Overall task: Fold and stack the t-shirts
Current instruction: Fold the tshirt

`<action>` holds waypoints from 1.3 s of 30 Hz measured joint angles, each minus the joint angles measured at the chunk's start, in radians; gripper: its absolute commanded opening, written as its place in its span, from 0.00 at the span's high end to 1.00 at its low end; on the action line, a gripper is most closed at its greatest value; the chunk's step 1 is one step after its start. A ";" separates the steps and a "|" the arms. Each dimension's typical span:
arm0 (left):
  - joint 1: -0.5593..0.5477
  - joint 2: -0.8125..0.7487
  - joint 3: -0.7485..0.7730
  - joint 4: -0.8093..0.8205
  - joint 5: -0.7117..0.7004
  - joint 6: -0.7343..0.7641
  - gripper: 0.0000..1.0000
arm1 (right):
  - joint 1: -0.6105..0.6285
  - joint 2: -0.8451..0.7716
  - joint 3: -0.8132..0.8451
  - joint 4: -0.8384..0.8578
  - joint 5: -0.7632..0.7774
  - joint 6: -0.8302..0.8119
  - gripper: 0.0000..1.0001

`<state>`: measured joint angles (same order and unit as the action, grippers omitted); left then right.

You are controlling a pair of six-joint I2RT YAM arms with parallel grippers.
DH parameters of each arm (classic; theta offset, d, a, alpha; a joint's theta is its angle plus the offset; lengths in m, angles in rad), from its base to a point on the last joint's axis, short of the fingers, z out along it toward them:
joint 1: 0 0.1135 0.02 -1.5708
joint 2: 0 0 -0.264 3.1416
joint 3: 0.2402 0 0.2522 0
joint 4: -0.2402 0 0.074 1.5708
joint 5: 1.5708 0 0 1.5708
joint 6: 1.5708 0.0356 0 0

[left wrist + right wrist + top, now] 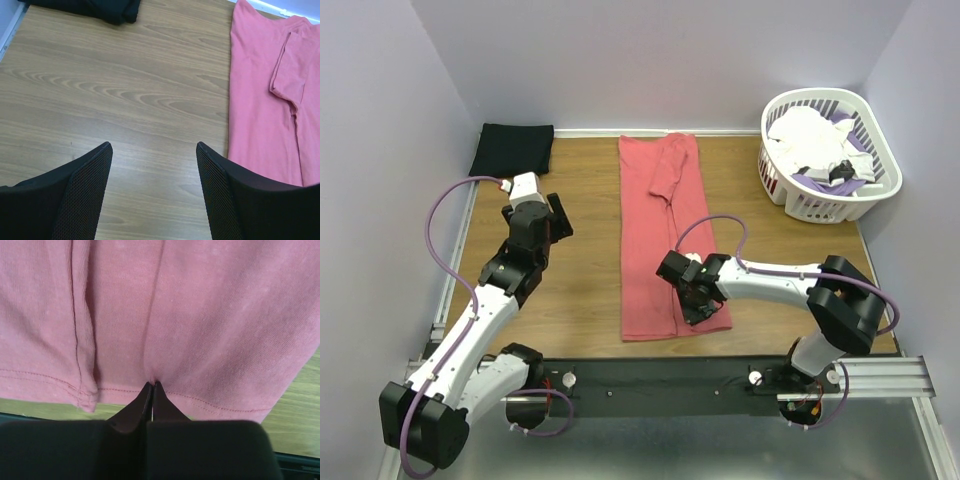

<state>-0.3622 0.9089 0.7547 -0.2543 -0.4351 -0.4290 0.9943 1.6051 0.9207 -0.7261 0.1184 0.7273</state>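
I see the right gripper (pixel 152 386) with jaws clamped on the near hem of the coral-red t-shirt (pixel 655 240), which lies as a long strip mid-table (pixel 585 270). On my left gripper (pixel 152 147) the jaws are apart over bare wood. The black t-shirt (pixel 512 148) sits folded in the far-left corner.

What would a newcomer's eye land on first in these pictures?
The long coral-red cloth t-shirt, folded into a narrow strip down the middle of the wooden table, stands out first, with the right claw pinched shut on its near hem. Next come the folded black cloth t-shirt in the far left corner and the white slatted plastic basket at far right.
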 measured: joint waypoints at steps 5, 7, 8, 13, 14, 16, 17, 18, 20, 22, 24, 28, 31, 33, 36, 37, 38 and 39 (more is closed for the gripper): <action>0.013 0.000 0.000 0.006 0.007 0.002 0.23 | 0.002 -0.013 0.000 -0.008 -0.013 -0.002 0.99; 0.016 0.000 0.000 0.006 0.011 0.003 0.23 | 0.006 -0.029 0.003 -0.014 -0.027 -0.003 0.99; 0.017 0.000 0.000 0.006 0.014 0.003 0.23 | 0.007 -0.038 0.005 -0.017 -0.034 -0.002 0.99; 0.021 0.000 0.000 0.006 0.027 0.003 0.23 | 0.008 -0.077 0.006 -0.027 -0.069 -0.002 0.99; 0.021 0.000 0.000 0.006 0.028 0.003 0.24 | 0.008 -0.079 0.006 -0.028 -0.072 -0.002 0.99; 0.021 0.003 0.000 0.008 0.036 0.003 0.23 | 0.008 -0.080 0.006 -0.028 -0.081 -0.002 0.99; 0.021 0.006 0.000 0.010 0.043 0.003 0.24 | 0.008 -0.080 0.006 -0.027 -0.083 -0.002 0.99; 0.021 0.008 0.000 0.012 0.052 0.003 0.23 | 0.008 -0.080 0.006 -0.027 -0.087 -0.002 0.96; 0.021 0.015 -0.002 0.019 0.074 0.003 0.23 | 0.008 -0.080 0.005 -0.022 -0.102 -0.003 0.79; 0.021 0.022 -0.007 0.024 0.105 0.002 0.23 | 0.008 -0.080 0.002 -0.014 -0.121 -0.008 0.72; 0.021 0.034 -0.013 0.025 0.163 -0.003 0.23 | 0.008 -0.080 0.001 -0.003 -0.147 -0.011 0.60; 0.001 0.057 -0.022 0.018 0.259 -0.032 0.23 | 0.010 -0.099 0.000 0.004 -0.161 -0.012 0.50; -0.038 0.071 -0.032 -0.005 0.339 -0.072 0.23 | 0.010 -0.142 -0.010 0.008 -0.159 -0.008 0.48; -0.068 0.079 -0.041 -0.029 0.386 -0.099 0.23 | 0.001 -0.179 -0.038 0.008 -0.145 0.007 0.45; -0.121 0.092 -0.058 -0.063 0.445 -0.139 0.23 | -0.037 -0.219 -0.104 -0.003 -0.123 0.034 0.43; -0.148 0.100 -0.063 -0.085 0.455 -0.157 0.23 | -0.052 -0.228 -0.124 -0.006 -0.117 0.040 0.43; -0.165 0.107 -0.066 -0.099 0.461 -0.172 0.23 | -0.081 -0.245 -0.155 -0.014 -0.113 0.045 0.42; -0.180 0.114 -0.067 -0.114 0.466 -0.181 0.24 | -0.107 -0.262 -0.182 -0.029 -0.107 0.051 0.42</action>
<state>-0.5426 1.0233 0.6876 -0.3679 0.0311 -0.6098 0.8871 1.3426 0.7391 -0.7547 0.0113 0.7788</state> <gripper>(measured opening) 0.764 0.568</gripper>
